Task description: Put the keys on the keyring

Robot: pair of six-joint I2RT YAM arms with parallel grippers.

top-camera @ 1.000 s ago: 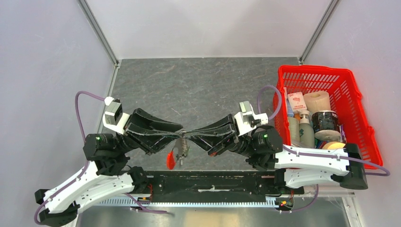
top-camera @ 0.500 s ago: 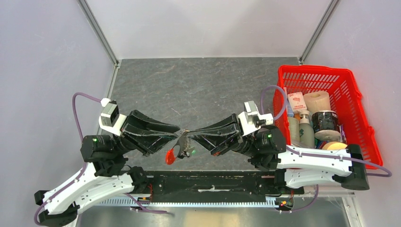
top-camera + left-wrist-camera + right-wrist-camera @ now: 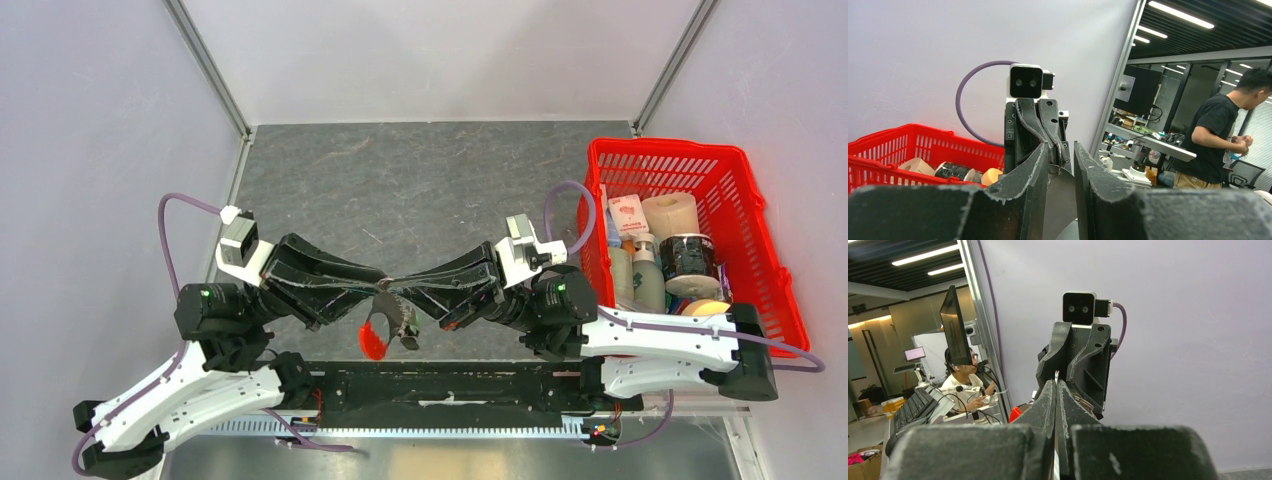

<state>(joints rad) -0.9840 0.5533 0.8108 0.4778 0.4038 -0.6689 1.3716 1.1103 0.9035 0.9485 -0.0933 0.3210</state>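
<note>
Judged mid-threading: tip-to-tip meeting of left gripper (image 3: pixel 378 283) and right gripper (image 3: pixel 398 287) over the table (image 3: pixel 420 180), toward 6 o'clock. Left jaws a narrow gap apart, grey metal low in the gap; whether held: cannot tell. Right jaws pressed flat together on a thin sliver, too small to name. Just below the tips, hanging: keyring (image 3: pixel 401 318), fob (image 3: pixel 374 341) at its 7 o'clock. No loose key made out.

Next, likely: steady the ring in one grip, work a key along the split with the other. Fine alignment needed; slip probable.

Dark grey stone-look top, pale walls (image 3: pixel 420 60). Full red basket (image 3: pixel 670 147) at 3 o'clock. Office beyond: person (image 3: pixel 1228 135) in left wrist view, another (image 3: pixel 967 385) in right.
</note>
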